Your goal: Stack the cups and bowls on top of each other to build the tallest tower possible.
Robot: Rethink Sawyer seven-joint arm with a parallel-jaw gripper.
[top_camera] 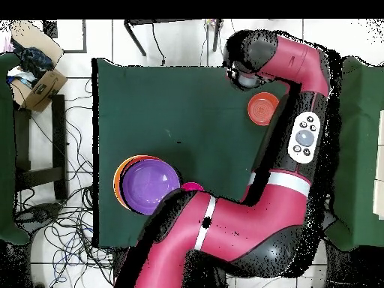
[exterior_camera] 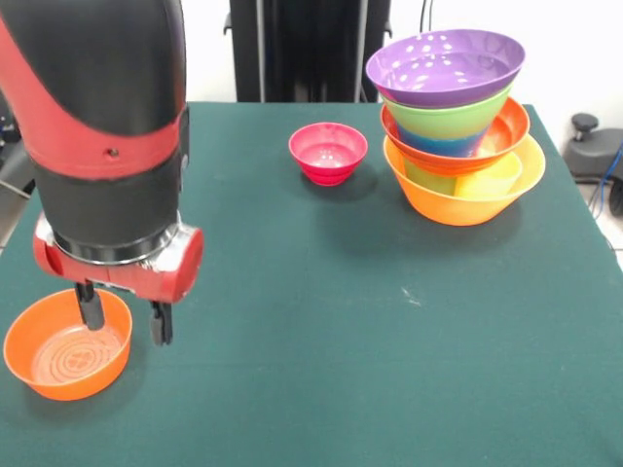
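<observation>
The tower stands at the back right: a purple bowl on top, then a lime green bowl, a blue one just showing, a wide red-orange bowl and the big orange bowl. Yellow and green cups show inside it; the purple cup is hidden. A small pink bowl sits alone at mid-table. My gripper is open, its fingers still well higher than the small orange bowl at the front left. From overhead, that bowl lies beside my wrist and the tower shows its purple top.
The green table ends close to the orange bowl's left. A black stand rises behind the table. A cardboard box and cables lie on the floor beside it. My arm covers part of the pink bowl.
</observation>
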